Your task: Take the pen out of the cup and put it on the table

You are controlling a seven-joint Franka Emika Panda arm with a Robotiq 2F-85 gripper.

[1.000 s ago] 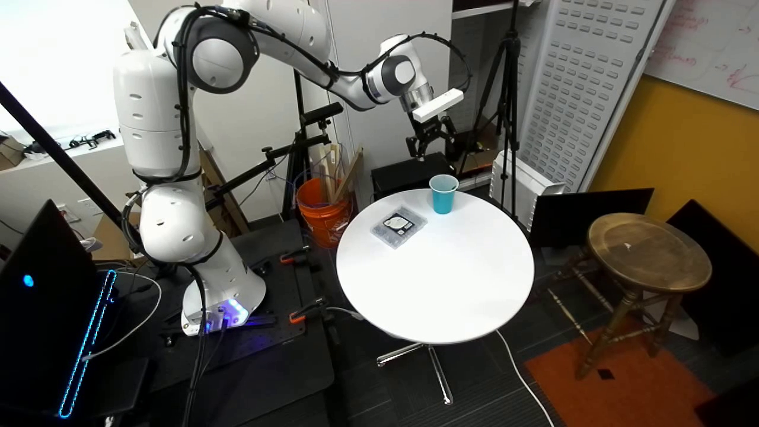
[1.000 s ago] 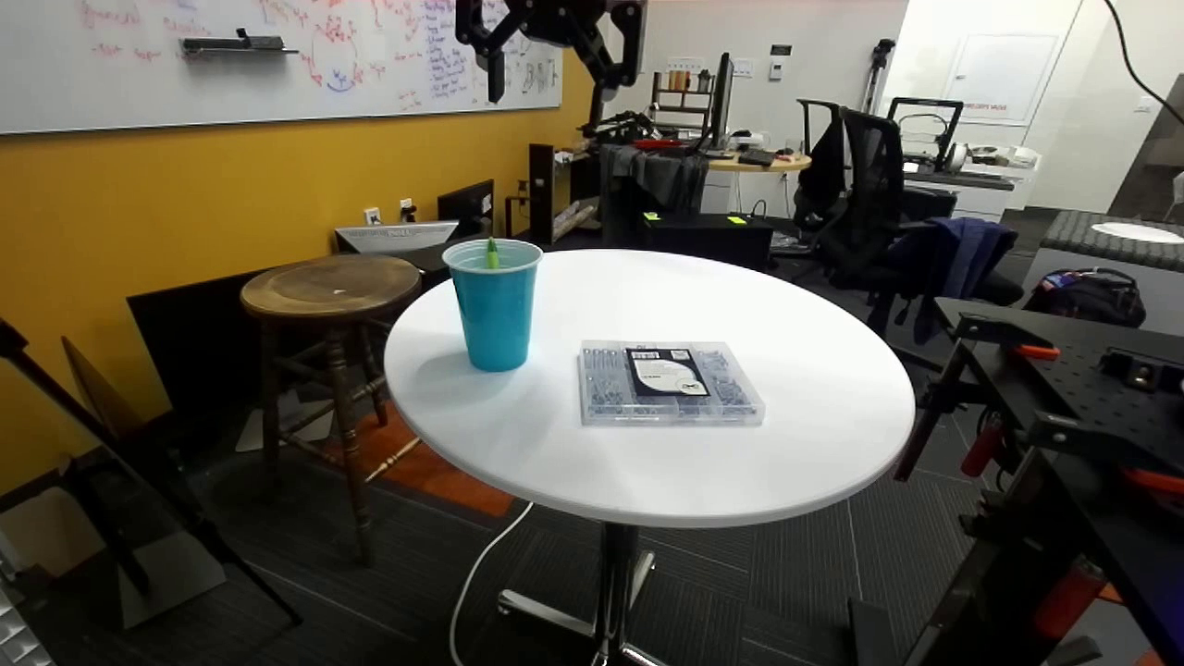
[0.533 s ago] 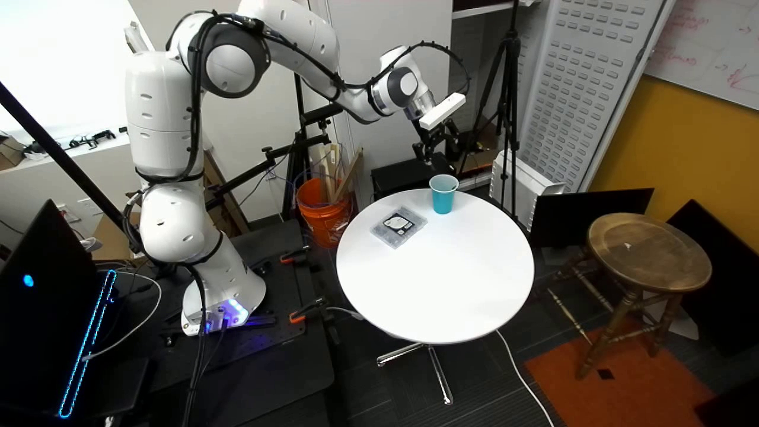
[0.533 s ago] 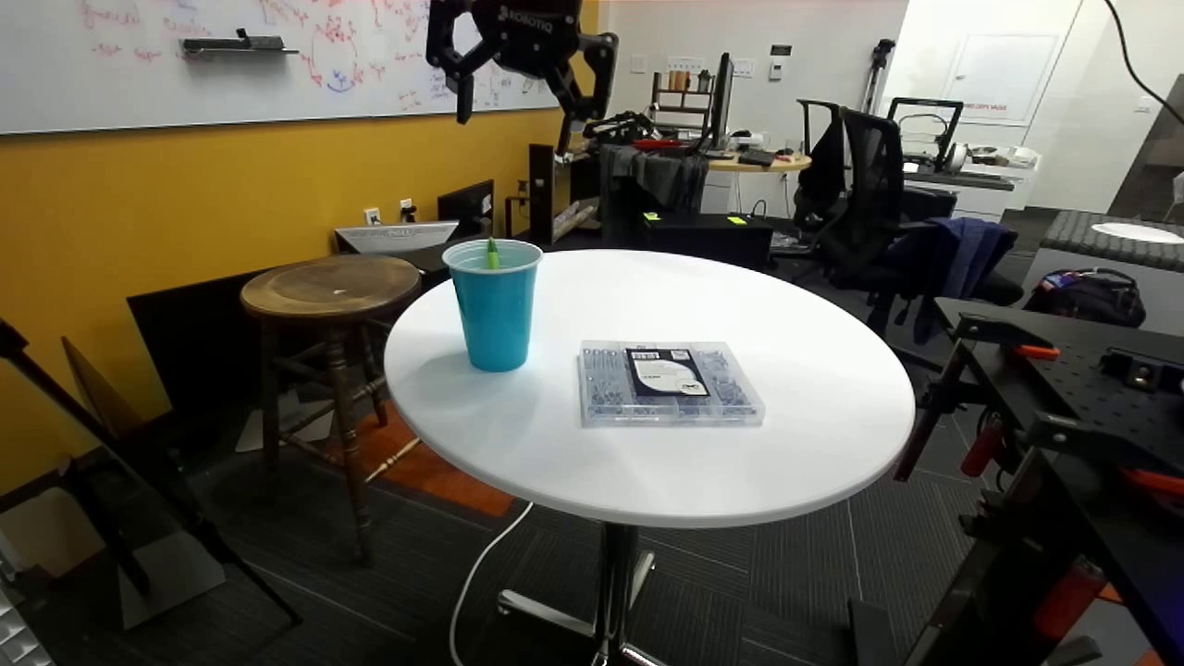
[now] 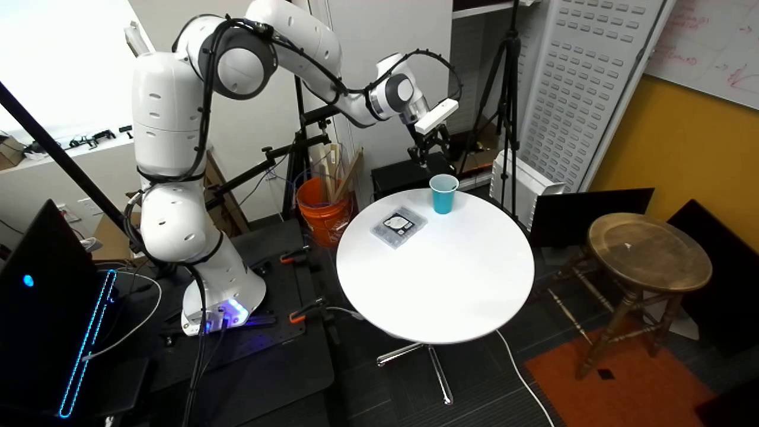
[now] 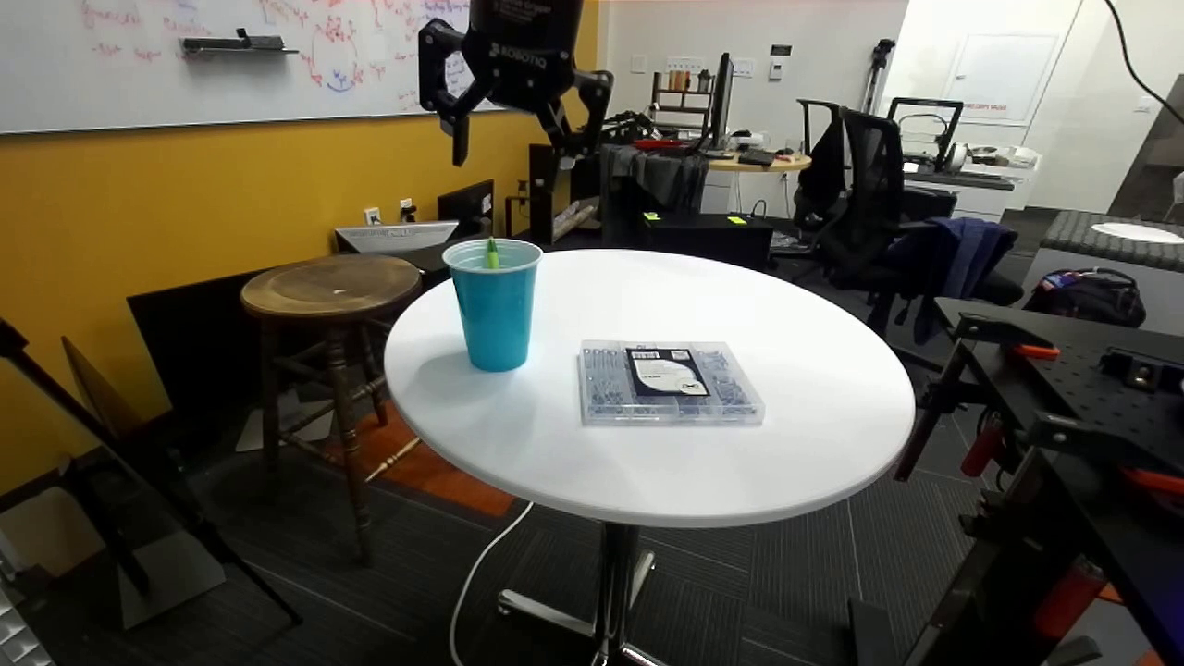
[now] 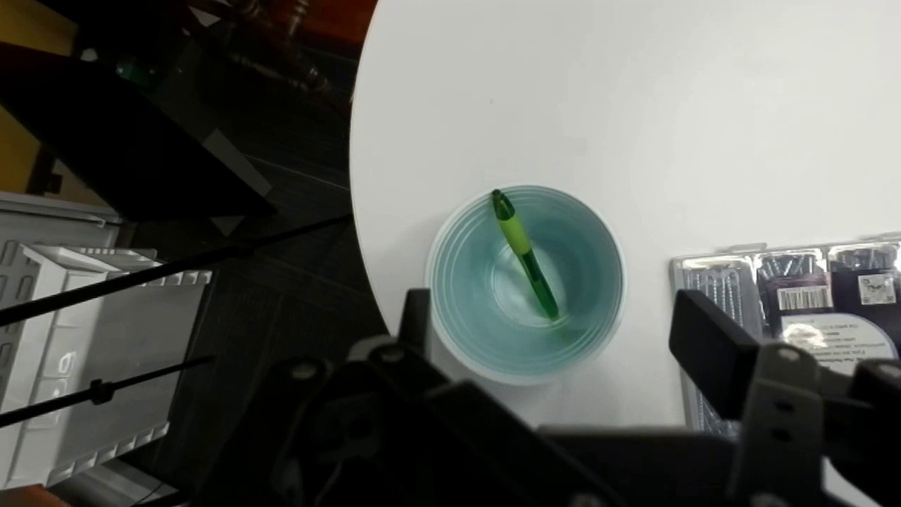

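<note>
"Where's the pen point(image 7: 526, 255)?"
"In the cup point(image 6: 499, 319) — tilted."
"And the cup?"
"On the table point(image 6: 694, 291) — in an exterior view, the case point(image 6: 671, 384) lies right of it, the stool point(image 6: 331, 282) left."

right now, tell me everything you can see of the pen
The slim pen looks plastic: a tapered dark green end uppermost, a lighter green section below, then a dark green barrel. It stands tilted inside the cup, upper end apparently against the rim, lower end seemingly on the floor. Nothing else touches it.
</note>
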